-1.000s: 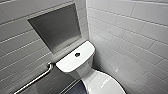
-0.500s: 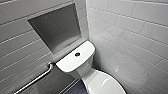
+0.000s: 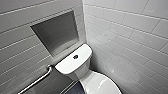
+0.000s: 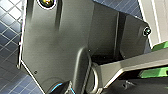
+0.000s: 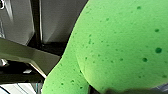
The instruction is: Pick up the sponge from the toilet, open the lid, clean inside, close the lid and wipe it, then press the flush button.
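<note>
Right arm: the sponge (image 5: 120, 45) sits hard up against the right wrist camera, bright green and pitted with small darker pores. Its rounded edge curves down past the robot's grey jointed bar (image 5: 27, 53). A dark shape touches the sponge's underside. Whether the right end effector is apart, together or clamped on the sponge cannot be told.

Left arm: the robot's dark plate (image 4: 70, 37) covers most of the left wrist view. Blue tiled floor (image 4: 10, 30) with pale grout shows beside it. Two green patches (image 4: 160, 46) lie at the far end of the jointed bar, one on each side of it; it cannot be told whether they are the sponge. The state of the left end effector cannot be told either.

Head view: the toilet (image 3: 85, 75) stands in the corner where two white tiled walls (image 3: 130, 37) meet. The flat tank top (image 3: 67, 65) carries a small dark round flush button (image 3: 75, 56) near its middle. The lid (image 3: 100, 83) lies down over the bowl, glossy white. A recessed grey niche (image 3: 56, 32) is set in the wall above the tank. A metal grab bar (image 3: 37, 81) runs along the same wall, beside the tank.

Where the toilet stands relative to either end effector cannot be judged.
</note>
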### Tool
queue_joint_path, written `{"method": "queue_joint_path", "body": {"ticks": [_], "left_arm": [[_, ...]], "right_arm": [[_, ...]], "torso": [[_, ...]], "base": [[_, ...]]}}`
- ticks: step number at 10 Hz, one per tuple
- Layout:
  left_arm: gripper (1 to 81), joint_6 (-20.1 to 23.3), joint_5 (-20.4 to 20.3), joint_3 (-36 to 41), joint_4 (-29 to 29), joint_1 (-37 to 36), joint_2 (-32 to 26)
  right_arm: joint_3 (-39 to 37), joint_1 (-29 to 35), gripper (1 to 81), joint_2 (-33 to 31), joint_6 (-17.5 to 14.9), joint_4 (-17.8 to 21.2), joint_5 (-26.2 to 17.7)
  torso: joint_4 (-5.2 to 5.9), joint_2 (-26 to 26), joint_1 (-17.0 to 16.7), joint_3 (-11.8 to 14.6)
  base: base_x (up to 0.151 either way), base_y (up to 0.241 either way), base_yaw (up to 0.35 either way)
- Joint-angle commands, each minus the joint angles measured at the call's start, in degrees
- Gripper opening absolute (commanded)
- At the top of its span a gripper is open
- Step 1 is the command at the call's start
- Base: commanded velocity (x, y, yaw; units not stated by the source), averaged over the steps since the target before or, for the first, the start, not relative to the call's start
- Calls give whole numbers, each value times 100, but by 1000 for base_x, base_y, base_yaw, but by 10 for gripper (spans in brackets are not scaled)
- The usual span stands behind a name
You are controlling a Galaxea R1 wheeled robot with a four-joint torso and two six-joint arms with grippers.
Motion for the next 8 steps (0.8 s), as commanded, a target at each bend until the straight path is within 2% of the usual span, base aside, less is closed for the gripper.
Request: {"method": "queue_joint_path", "body": {"ticks": [1,2,3,4,6,7,8], "left_arm": [[811,50,435,-492,364,122,247],[811,58,435,-607,365,149,317],[811,58,426,-730,434,176,396],[811,58,417,-923,505,228,502],[811,58,382,-1388,628,325,774],[811,58,382,-1591,655,360,906],[811,58,373,-1741,681,386,1011]], "right_arm": [[34,-94,10,-2,-15,-29,-597],[35,-85,10,-2,-15,-20,-597],[34,-76,10,-2,-15,-11,-597],[34,-85,10,33,-15,-20,-588],[-106,-111,10,111,-15,-37,-588],[-202,-146,10,164,-15,-29,-588],[-299,-155,10,217,-15,-29,-588]], "torso": [[-399,556,-358,449],[-517,772,-498,613],[-262,986,-640,311],[-370,1192,-771,433],[-426,1546,-986,505],[-426,1747,-1117,878],[-426,1928,-1237,1010]], "base": [[0,0,0],[0,0,0],[0,0,0],[0,0,0],[0,0,0],[0,0,0],[0,0,0]]}}
